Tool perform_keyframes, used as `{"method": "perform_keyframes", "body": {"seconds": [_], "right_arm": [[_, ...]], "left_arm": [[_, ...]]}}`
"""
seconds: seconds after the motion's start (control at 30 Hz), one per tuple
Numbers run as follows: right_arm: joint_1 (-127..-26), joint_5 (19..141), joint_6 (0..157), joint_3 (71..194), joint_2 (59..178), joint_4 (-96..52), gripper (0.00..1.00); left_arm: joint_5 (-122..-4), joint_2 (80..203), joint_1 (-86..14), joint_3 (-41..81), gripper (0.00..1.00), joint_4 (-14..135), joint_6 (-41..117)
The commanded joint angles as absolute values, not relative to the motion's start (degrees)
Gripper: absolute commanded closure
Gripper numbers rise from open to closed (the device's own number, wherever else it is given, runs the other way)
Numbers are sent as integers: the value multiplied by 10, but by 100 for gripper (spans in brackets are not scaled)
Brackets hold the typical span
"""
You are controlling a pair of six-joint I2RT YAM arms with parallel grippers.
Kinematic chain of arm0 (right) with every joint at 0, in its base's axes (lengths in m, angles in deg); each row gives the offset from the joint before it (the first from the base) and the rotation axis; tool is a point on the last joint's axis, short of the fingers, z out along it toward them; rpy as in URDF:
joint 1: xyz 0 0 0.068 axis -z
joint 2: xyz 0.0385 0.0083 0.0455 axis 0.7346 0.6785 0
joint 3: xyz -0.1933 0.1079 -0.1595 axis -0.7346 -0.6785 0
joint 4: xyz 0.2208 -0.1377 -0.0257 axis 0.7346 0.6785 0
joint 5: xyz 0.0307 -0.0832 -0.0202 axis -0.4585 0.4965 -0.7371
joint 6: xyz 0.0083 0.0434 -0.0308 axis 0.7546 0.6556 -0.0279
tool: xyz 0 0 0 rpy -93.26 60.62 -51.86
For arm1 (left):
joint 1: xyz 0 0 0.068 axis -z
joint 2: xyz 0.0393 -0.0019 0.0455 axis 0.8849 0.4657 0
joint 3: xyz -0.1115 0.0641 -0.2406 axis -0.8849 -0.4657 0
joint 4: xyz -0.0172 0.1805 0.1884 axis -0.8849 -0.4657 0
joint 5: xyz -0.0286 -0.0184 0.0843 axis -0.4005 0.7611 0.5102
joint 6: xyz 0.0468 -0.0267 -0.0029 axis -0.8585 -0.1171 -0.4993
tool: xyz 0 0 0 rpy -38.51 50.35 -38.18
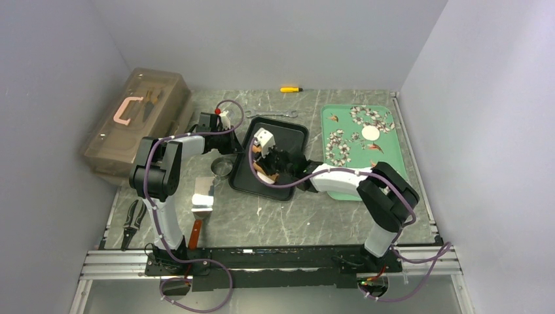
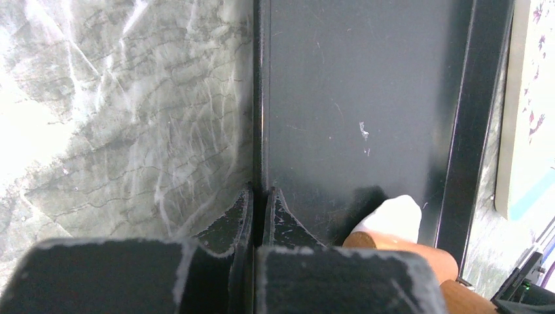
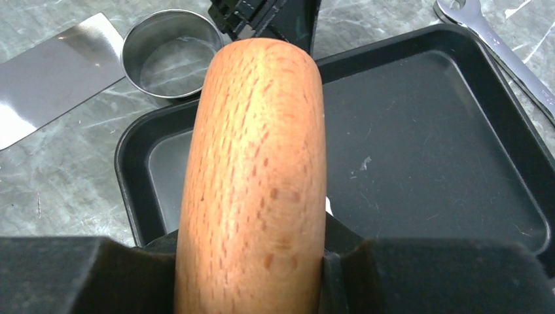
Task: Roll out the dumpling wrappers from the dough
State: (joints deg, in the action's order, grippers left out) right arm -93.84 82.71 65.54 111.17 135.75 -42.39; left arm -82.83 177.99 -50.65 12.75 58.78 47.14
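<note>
White and matte, the dough [image 2: 393,219] is a small soft lump with a rounded, tapering tip. It lies on the floor of the black tray [image 1: 291,134], in that tray's near half, touching the end of the wooden roller [image 3: 255,150].

Roller: pale orange-brown wood with fine dark flecks in the grain, lying over the tray floor with its free end toward the tray's left rim.

My right gripper [image 3: 252,258] is clamped around the roller, one dark finger on each side of it. My left gripper [image 2: 258,193] is clenched on the tray's left rim. One of its fingers is outside, over the marble worktop [image 2: 118,118], and the other is inside, over the tray floor. Both fingertips are scuffed with white.

Tray floor: bare black, with a few small white smears.

One dumpling wrapper [image 1: 370,133], a flat white round, lies apart on the green flowered tray [image 1: 361,157], toward that tray's far right corner. The green tray stands just beside the black tray, on the worktop's right side.

A shiny metal ring cutter [image 3: 171,55] stands on the worktop just outside the black tray's left rim, next to the steel blade of a scraper [image 3: 52,72]. A wrench [image 3: 497,52] lies on the worktop beyond the black tray's far edge.
</note>
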Motion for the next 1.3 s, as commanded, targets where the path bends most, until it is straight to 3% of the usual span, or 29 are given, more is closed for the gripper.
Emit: {"method": "perform_keyframes", "body": {"seconds": [0.0, 0.47, 0.77, 1.07, 1.27], "right_arm": [[-981, 838, 684, 1075, 1368, -405, 100], [-862, 903, 633, 1054, 1397, -439, 100], [-854, 911, 613, 1090, 1399, -426, 100], [-876, 786, 629, 1120, 1271, -431, 100], [-885, 716, 659, 1092, 1279, -482, 100]], "left_arm": [[-815, 1788, -510, 117, 100, 554, 460], [-815, 1784, -510, 116, 100, 555, 456], [-816, 1786, -511, 117, 100, 553, 455], [-817, 1786, -511, 118, 100, 554, 454], [-824, 1790, -511, 121, 100, 552, 456]]}}
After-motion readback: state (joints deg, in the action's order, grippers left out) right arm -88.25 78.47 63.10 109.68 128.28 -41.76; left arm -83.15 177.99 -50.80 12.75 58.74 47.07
